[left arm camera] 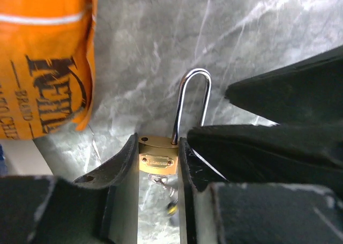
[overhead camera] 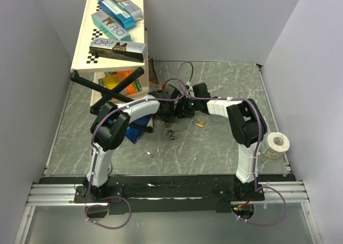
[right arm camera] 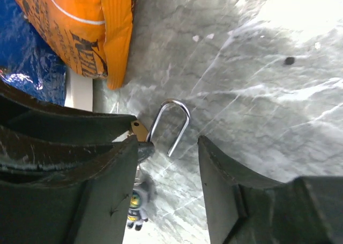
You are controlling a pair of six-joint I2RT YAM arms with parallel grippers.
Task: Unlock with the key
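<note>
My left gripper [left arm camera: 158,166] is shut on the body of a small brass padlock [left arm camera: 157,159], also seen in the right wrist view [right arm camera: 139,129]. Its silver shackle [left arm camera: 191,94] stands up with its free end out of the body. A key [left arm camera: 157,178] sits at the padlock's underside, with a small figure charm [right arm camera: 135,205] hanging below it. In the top view the dark key cluster [overhead camera: 171,134] shows just in front of the two grippers. My right gripper [right arm camera: 169,166] is open, its fingers either side of the shackle [right arm camera: 174,125] without touching it.
A second brass padlock [overhead camera: 201,123] lies on the grey marbled table [overhead camera: 225,142] by the right arm. A tiny silver bit [overhead camera: 150,155] lies nearer the bases. An orange bag [left arm camera: 45,61] and stacked boxes [overhead camera: 115,27] fill the far left. A tape roll [overhead camera: 277,143] stands at the right edge.
</note>
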